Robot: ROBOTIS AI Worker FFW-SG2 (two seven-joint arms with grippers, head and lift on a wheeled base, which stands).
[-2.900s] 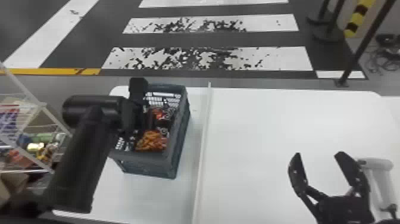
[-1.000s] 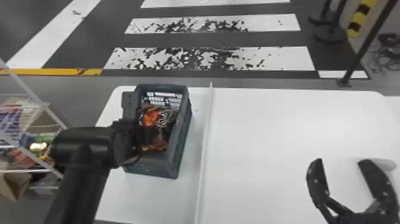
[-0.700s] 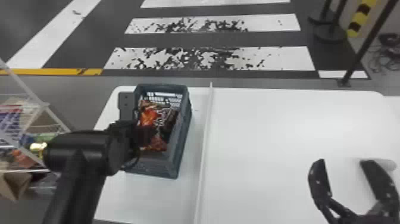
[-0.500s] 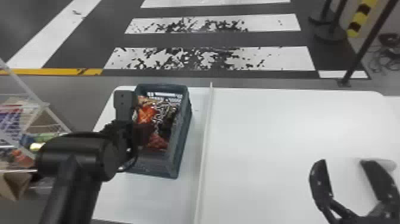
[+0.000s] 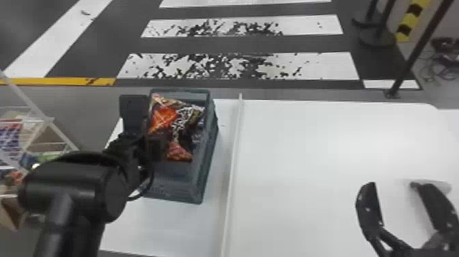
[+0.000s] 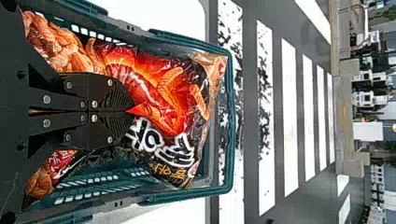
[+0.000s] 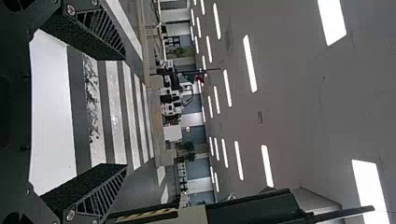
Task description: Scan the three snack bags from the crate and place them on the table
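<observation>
While your left gripper (image 6: 130,111) pinches the black-and-red snack bag (image 6: 163,105), raise it clear of the plastic crate (image 6: 229,121) before swinging toward your open right gripper (image 5: 392,185).

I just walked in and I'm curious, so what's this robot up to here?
It's working on snack bags. Its left hand is closed on a black-and-orange bag, which is at least partly inside the crate; other snack packaging shows beneath. The crate sits on the left part of the white table, while the open right hand is empty over the right part.
</observation>
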